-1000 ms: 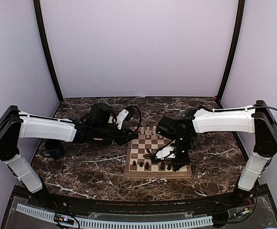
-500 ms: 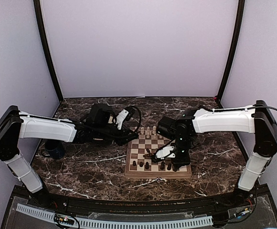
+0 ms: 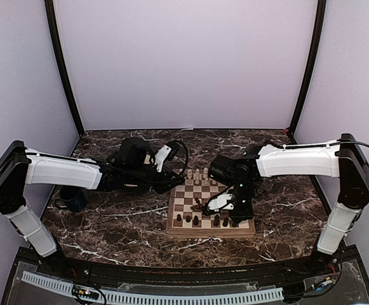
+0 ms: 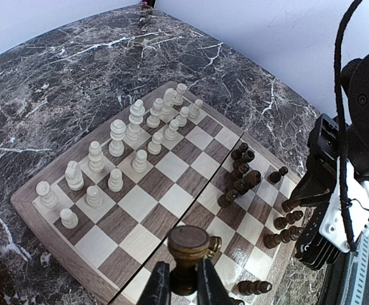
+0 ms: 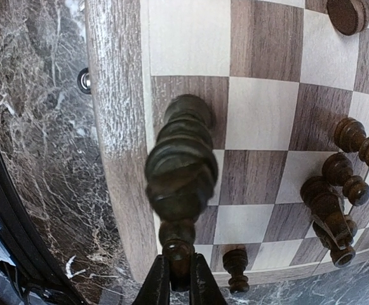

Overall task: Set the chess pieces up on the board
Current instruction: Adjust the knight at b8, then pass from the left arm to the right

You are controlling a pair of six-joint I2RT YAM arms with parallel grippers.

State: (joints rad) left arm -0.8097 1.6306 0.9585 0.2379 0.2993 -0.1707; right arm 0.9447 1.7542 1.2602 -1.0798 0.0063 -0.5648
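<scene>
The board lies on the marble between my arms. Pale chess pieces stand in two rows along its far side, and dark chess pieces sit loosely grouped on the near half. My left gripper hovers over the board's left edge, shut on the stem of a dark brown piece. My right gripper is shut on the top of a dark tall piece, which stands on a square next to the board's border. In the top view the left gripper and right gripper flank the board.
A dark mug stands on the table at far left under the left arm. Several dark pieces stand or lie close to the right gripper. The dark rail of the table's front edge runs beside the board. Walls enclose the table.
The right gripper has shifted very slightly over the board's near right part. The left arm has not moved.
</scene>
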